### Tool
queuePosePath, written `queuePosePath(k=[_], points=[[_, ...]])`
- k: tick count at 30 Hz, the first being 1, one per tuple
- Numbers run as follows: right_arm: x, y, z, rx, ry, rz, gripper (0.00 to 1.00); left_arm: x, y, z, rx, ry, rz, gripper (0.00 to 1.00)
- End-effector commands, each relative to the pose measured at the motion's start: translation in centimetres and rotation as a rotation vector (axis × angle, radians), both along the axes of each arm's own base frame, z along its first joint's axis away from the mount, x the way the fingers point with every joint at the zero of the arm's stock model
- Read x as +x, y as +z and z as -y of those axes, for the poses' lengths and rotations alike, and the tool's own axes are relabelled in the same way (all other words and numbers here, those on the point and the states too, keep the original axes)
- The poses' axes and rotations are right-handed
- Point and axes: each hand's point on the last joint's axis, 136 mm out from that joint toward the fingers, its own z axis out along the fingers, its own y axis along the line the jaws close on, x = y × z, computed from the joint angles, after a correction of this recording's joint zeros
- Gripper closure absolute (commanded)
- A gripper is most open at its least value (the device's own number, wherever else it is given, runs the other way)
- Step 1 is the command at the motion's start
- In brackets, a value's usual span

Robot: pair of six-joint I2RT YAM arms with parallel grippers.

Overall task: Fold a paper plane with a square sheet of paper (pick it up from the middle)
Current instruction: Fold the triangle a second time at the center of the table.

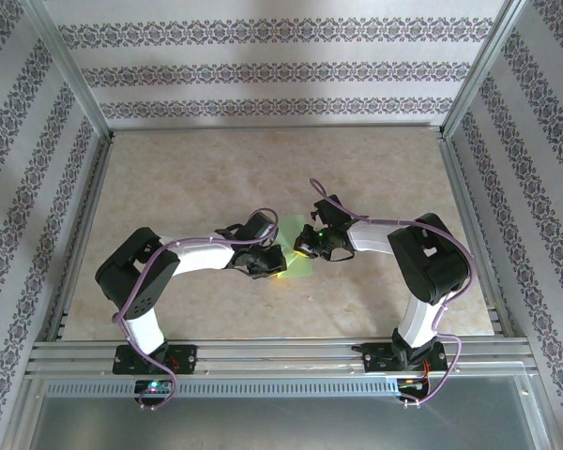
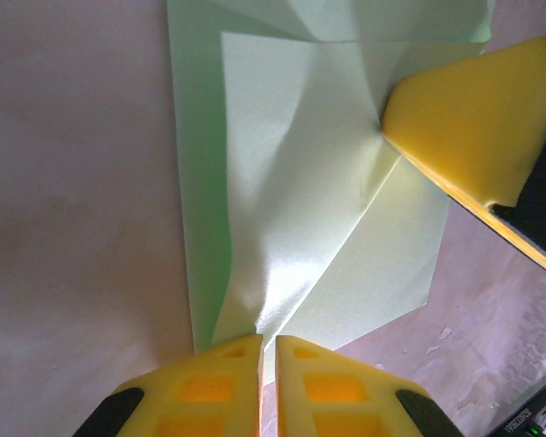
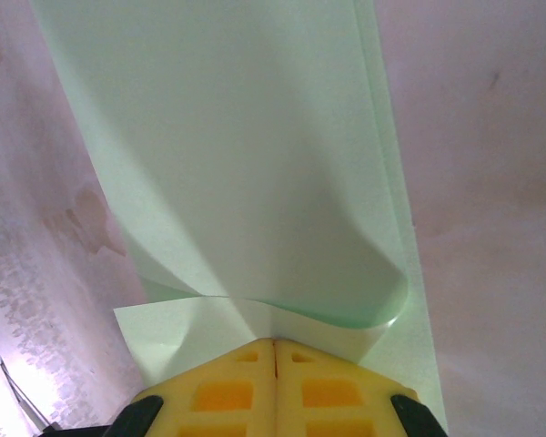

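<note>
The light green square sheet of paper point(image 1: 296, 242) lies mid-table between both arms, creased and partly folded over itself. In the left wrist view the sheet point(image 2: 300, 182) shows diagonal creases. My left gripper point(image 2: 267, 341) is slightly open at the near edge of the sheet, which is between its yellow fingers. The right gripper's yellow finger point(image 2: 473, 127) presses the sheet from the upper right. In the right wrist view a flap of the sheet point(image 3: 255, 164) curls over, and my right gripper point(image 3: 274, 342) is shut on its edge. In the top view the left gripper point(image 1: 270, 262) and the right gripper point(image 1: 308, 249) almost meet. The paper plane is not yet finished.
The beige marbled tabletop point(image 1: 263, 169) stretches bare behind the arms. Metal frame rails point(image 1: 263, 354) run along the near edge, and patterned walls point(image 1: 281, 70) close in the back and sides.
</note>
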Motion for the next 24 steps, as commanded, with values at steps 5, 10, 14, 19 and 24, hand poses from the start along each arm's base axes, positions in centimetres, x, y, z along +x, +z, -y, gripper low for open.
queuePosePath(k=[5, 10, 14, 19, 24], points=[[-1.75, -3.92, 3.17, -0.145, -0.054, -0.1, 0.97, -0.07, -1.09, -1.31, 0.05, 0.036, -0.028, 0.88], [-1.76, -3.88, 3.15, -0.143, -0.054, -0.101, 0.97, -0.11, -1.31, -1.09, 0.044, 0.03, -0.037, 0.88], [-1.73, -3.78, 3.09, -0.139, -0.053, -0.098, 0.97, -0.32, -1.27, -0.93, 0.034, 0.02, -0.044, 0.88], [-1.69, -3.76, 3.04, -0.138, -0.052, -0.099, 0.97, -0.35, -0.82, -0.76, 0.021, 0.01, -0.037, 0.88], [-1.71, -3.82, 3.05, -0.139, -0.053, -0.101, 0.97, -0.42, -0.67, -0.82, 0.027, 0.003, -0.039, 0.88]])
